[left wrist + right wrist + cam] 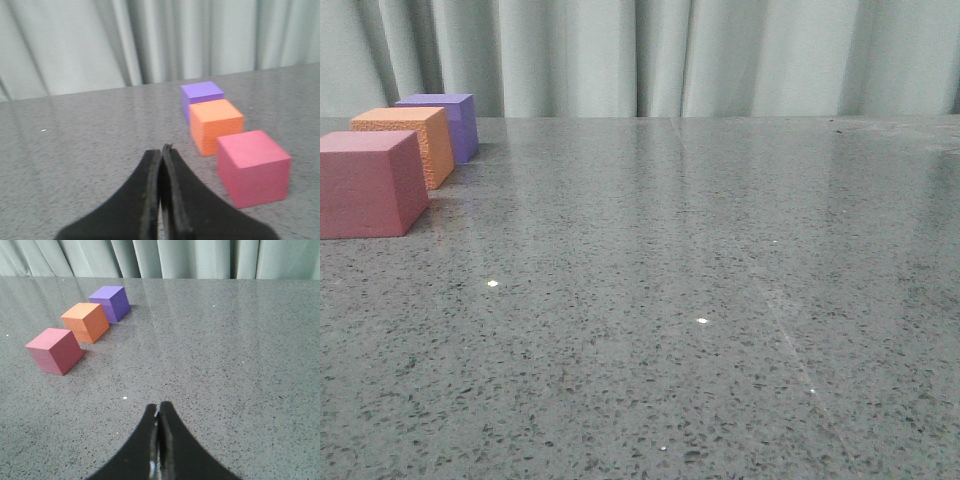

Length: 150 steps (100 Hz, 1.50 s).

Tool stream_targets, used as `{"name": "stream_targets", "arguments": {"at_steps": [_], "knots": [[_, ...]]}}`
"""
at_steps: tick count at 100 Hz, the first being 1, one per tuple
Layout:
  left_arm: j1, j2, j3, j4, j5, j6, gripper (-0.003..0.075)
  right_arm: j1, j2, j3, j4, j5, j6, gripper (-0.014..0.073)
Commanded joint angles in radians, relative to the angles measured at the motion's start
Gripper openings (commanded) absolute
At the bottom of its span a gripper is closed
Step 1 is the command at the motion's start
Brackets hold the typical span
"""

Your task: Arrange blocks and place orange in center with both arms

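Three cubes stand in a row at the table's left in the front view: a pink block (365, 185) nearest, the orange block (410, 140) in the middle, a purple block (445, 120) farthest. All three show in both wrist views: pink block (252, 167) (54, 350), orange block (216, 125) (86, 321), purple block (201, 96) (111, 302). My left gripper (161, 152) is shut and empty, short of the blocks and off to one side. My right gripper (158, 410) is shut, empty, farther from them. Neither gripper shows in the front view.
The speckled grey table (700, 300) stretches wide to the right of the blocks. A pale curtain (670, 55) hangs behind the table's far edge.
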Motion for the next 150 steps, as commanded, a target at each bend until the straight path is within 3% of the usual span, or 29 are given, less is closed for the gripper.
{"name": "stream_targets", "arguments": {"at_steps": [1, 58, 150], "knots": [[0.039, -0.037, 0.025, -0.003, -0.146, 0.003, -0.0019, -0.002, -0.001, -0.028, -0.017, -0.082, -0.009, -0.0121], [0.134, -0.299, 0.323, 0.019, -0.193, -0.099, -0.0019, -0.002, -0.001, -0.028, -0.017, -0.081, -0.009, -0.0121], [0.134, -0.299, 0.323, 0.021, -0.167, -0.099, -0.0019, -0.002, 0.004, -0.028, -0.017, -0.082, -0.009, -0.0121]]}}
